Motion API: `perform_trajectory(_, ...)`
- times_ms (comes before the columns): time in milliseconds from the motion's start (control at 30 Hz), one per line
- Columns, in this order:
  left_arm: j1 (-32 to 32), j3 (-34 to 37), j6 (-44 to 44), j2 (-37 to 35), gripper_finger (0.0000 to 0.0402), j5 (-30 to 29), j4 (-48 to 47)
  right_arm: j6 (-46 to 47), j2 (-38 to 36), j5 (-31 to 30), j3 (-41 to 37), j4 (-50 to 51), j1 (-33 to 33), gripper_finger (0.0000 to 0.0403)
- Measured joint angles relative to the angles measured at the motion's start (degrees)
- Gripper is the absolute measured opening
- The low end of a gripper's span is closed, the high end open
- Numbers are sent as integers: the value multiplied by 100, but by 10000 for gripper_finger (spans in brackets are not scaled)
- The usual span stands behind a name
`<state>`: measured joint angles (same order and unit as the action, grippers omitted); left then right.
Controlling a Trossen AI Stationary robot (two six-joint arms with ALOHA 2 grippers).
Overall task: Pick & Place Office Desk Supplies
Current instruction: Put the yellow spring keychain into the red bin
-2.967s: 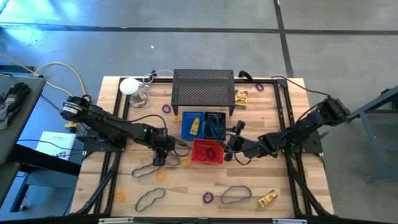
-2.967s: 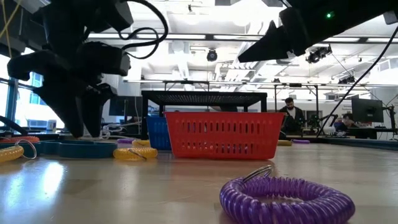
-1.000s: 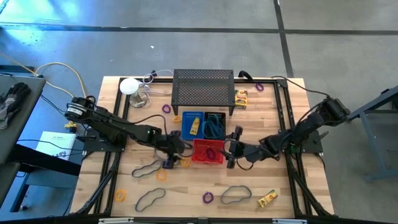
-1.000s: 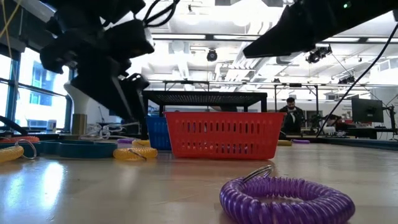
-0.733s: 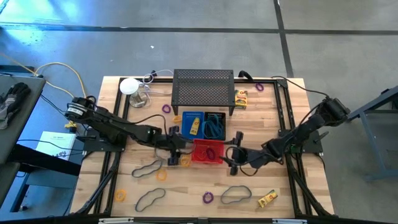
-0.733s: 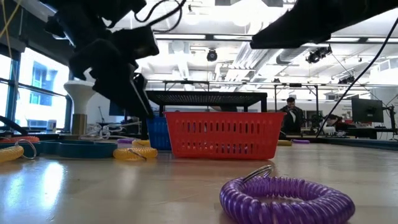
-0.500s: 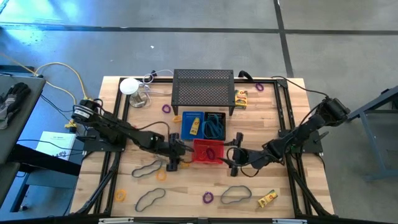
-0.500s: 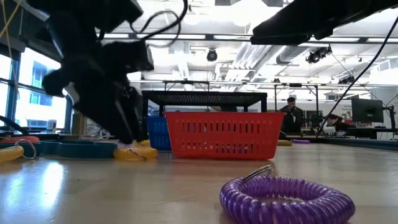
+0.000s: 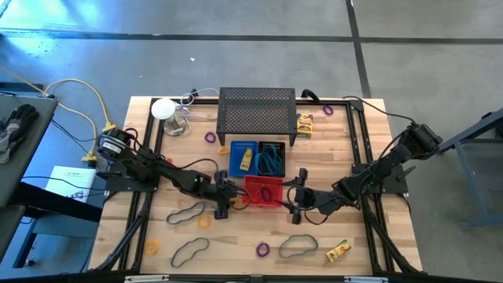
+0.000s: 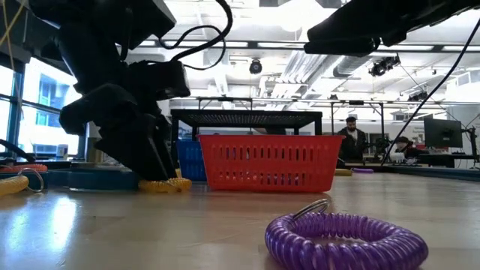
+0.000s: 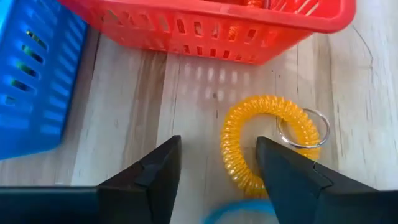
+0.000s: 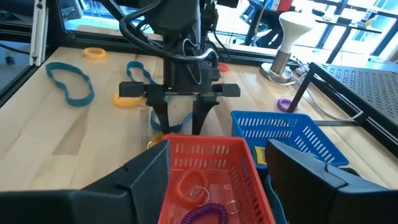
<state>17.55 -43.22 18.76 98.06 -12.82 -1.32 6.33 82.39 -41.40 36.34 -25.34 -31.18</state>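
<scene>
- Since a second ago my left gripper (image 9: 222, 206) has come down to the table beside the red bin (image 9: 262, 191), on the bin's left in the high view.
- Its fingers (image 11: 158, 171) stand apart, straddling one side of a yellow coiled ring (image 11: 268, 144) with a metal key ring; whether they touch it, I cannot tell.
- That yellow ring lies flat on the wood, just beside the red bin's wall, with the blue bin (image 11: 28, 74) near it.
- My right gripper (image 9: 293, 203) hangs at the red bin's other side, fingers apart, holding nothing.
- Inside the red bin lie an orange ring (image 12: 189, 184) and a purple ring (image 12: 205, 216).
- Bluish looped cords (image 9: 299, 245) and a little yellow box (image 9: 338, 251) lie along the table's near edge.
</scene>
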Motion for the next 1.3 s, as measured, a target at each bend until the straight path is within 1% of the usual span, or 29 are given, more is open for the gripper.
perform_trajectory(133, -1, 4, 4, 9, 134, -2, -62, -7, 0, -1, 0, 87, 2, 250)
perform_trajectory(300, 33, 11, 10, -35, 32, -28, -79, -33, 0, 1, 0, 114, 2, 250)
perform_trajectory(333, 64, 8, 16, -45, 19, -59, -77, -33, 0, 1, -1, 121, 1, 250)
perform_trajectory(533, 265, 28, 1, -486, 13, -601, -286, -11, 0, 3, 0, 127, -41, 250)
perform_trajectory(733, 442, -1, -93, -1241, 7, -975, -77, -49, 0, 0, 0, 102, -72, 250)
perform_trajectory(833, 472, -7, -220, -1595, 6, -1223, 413, -94, 0, -51, 0, 92, -72, 250)
perform_trajectory(900, 467, -7, -244, -1761, 6, -1307, 843, -319, 0, -150, 0, 1, -72, 250)
perform_trajectory(1067, 289, -18, -241, -1754, 5, -1287, 1875, -621, 0, -662, 0, -69, -72, 250)
perform_trajectory(1200, 36, -24, -40, -1504, 5, -1210, 2007, -662, 0, -925, 0, -110, -72, 250)
perform_trajectory(1233, -20, -22, 45, -1405, 5, -1142, 2049, -664, 0, -978, 0, -107, -72, 250)
perform_trajectory(1300, -145, -22, 174, -1181, 5, -822, 2191, -664, 0, -1058, 0, -109, -72, 250)
